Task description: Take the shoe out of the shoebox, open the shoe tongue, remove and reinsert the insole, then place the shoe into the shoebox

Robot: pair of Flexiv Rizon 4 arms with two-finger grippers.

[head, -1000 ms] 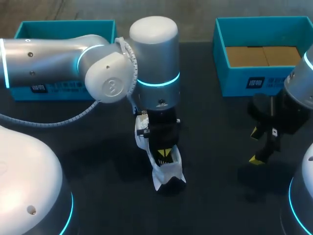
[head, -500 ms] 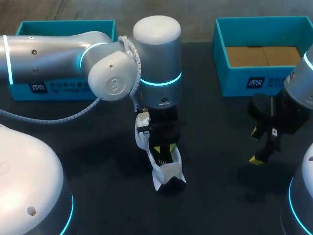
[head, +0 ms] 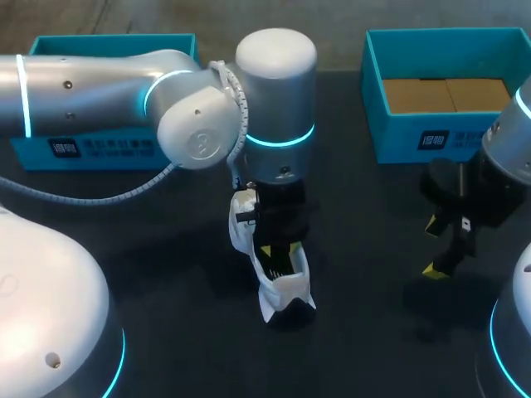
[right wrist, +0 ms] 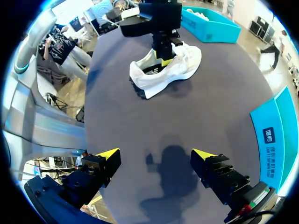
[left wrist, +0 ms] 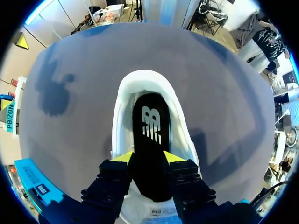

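Note:
A white shoe (head: 288, 292) stands on the dark table near the middle, heel toward me; the right wrist view shows the shoe (right wrist: 180, 65) on its sole. My left gripper (head: 275, 252) hangs over its opening. In the left wrist view a black insole (left wrist: 150, 123) lies inside the shoe (left wrist: 122, 109), and my left gripper (left wrist: 147, 157) is open, one yellow tip on each side of the insole's middle. My right gripper (head: 432, 247) hovers well to the shoe's right. It is open and empty, its tips (right wrist: 155, 153) wide apart over bare table.
A teal shoebox (head: 452, 133) with brown cardboard inside stands at the back right. Another teal box (head: 108, 43) stands at the back left, partly hidden by my left arm. The table between the shoe and my right gripper is bare.
My left gripper's yellow tips were together inside the shoe and have now spread apart. The left arm has shifted slightly to the right. The right arm has not moved.

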